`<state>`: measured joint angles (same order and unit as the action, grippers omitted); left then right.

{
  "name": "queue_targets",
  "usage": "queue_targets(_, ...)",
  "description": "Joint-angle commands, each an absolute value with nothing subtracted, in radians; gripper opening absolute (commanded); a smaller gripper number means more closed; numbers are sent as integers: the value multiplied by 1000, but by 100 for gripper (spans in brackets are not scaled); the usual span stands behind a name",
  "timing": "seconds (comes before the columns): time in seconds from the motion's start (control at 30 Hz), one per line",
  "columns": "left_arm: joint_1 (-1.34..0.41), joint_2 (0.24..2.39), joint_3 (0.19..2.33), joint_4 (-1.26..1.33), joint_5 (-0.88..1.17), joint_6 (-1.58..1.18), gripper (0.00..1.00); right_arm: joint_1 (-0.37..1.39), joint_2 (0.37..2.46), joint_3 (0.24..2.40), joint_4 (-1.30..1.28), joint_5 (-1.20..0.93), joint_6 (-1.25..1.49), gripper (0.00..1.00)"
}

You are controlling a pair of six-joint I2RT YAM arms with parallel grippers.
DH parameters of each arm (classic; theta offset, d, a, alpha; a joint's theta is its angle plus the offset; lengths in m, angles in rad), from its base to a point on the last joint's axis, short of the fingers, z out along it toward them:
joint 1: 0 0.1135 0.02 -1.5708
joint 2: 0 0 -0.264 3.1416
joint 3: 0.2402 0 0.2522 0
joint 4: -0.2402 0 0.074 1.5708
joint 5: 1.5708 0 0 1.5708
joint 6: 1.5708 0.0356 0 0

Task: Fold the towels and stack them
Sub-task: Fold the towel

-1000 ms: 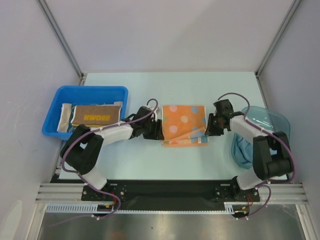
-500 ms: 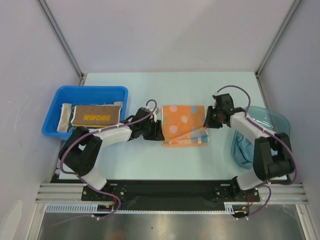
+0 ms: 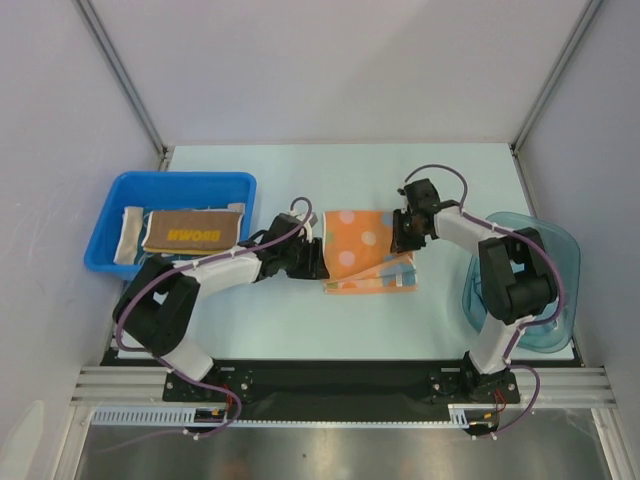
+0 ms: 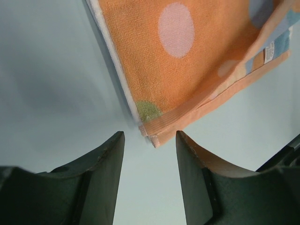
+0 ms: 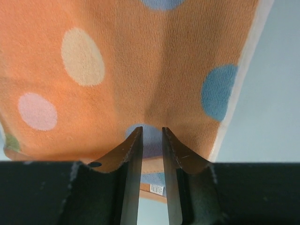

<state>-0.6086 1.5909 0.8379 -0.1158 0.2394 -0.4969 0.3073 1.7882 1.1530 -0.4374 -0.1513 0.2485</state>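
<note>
While our right tool (image 5: 152,132) hovers slightly open over the right part of the orange dotted terry towel (image 3: 360,240), our left tool (image 4: 150,137) hangs released beside its left corner

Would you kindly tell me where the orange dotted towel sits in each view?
Top external: orange towel, centre of the table.
Left wrist: upper right, one corner reaching the centre.
Right wrist: fills the upper frame.
Shared landmark, wrist views only: its green dot.
</note>
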Motion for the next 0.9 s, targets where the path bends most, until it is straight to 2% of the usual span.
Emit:
queue_targets(0.0, -612, 1526, 835, -101, 222, -494, 53, 318, 1685, 1118, -503, -106, 233, 28)
queue_targets(0.33, -612, 1497, 795, -75, 218, -515, 54, 319, 1373, 902, -624, -109, 328, 29)
queue_targets(0.63, -611, 1560, 811, -43, 222, -534, 52, 299, 1388, 807, -468, -77, 552, 29)
queue_targets(0.87, -611, 1629, 815, -31, 210, -555, 48, 299, 1466, 778, -419, -66, 561, 26)
